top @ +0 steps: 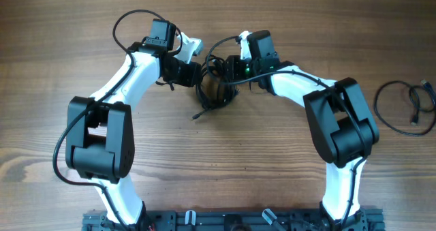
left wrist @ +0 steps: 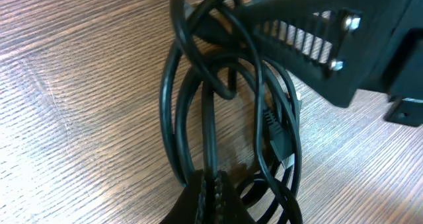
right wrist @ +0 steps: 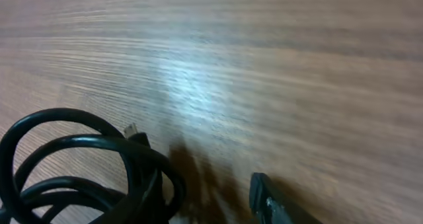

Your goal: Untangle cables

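Overhead: both arms meet at the far middle of the desk (top: 286,163). The tangled cables (top: 212,93) lie between the left fingers (top: 191,73) and the right fingers (top: 228,67), touching both. A separate cable (top: 402,108) lies in a loose loop well apart at the right edge.

Left wrist: the left fingers are clenched on a single strand of the cables; long loops run from them to the right fingers, one of which is threaded through the top loops.

Right wrist: the right fingers stand apart, released; the loops sit at the left-hand one
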### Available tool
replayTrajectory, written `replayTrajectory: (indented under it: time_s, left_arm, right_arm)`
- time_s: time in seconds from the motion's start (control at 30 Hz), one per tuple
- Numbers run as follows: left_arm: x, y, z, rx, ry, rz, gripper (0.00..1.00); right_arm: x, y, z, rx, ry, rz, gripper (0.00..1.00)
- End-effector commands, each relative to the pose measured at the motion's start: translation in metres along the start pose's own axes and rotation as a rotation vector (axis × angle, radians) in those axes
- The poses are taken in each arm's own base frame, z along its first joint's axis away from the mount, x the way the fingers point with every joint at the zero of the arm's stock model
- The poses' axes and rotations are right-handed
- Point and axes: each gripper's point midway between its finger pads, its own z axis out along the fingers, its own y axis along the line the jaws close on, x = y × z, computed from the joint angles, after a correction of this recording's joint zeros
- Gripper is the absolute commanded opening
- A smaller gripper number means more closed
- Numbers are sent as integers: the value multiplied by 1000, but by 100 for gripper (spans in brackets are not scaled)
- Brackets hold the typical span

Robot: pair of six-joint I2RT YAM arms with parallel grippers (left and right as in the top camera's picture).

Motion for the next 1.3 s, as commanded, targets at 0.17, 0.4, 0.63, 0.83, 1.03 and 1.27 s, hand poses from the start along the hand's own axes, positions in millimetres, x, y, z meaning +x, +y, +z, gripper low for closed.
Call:
replayTrajectory:
  time_s: [0.17,0.4,0.63,0.83,1.03,1.27]
  left_arm:
    - [4,-4,7,25,11,21,4]
    - [3,-4,7,25,8,23,4]
    - [3,-4,7,25,8,23,4]
    - [3,-4,7,25,9,22,4]
    - [3,-4,7,24,7,23,4]
    - [3,8,6,-47,14,23,4]
  right_arm:
    - [1,28,16,-78,-49,-238,44]
    - [11,12,32,-19,-44,-236,44]
    - [3,-10,31,113,-78,-229,23]
    - [-2,-63,4,435,-88,-114,4]
    - [-26,-56,-60,538,-89,-101,4]
    - [-36,-17,-91,395,-78,-99,4]
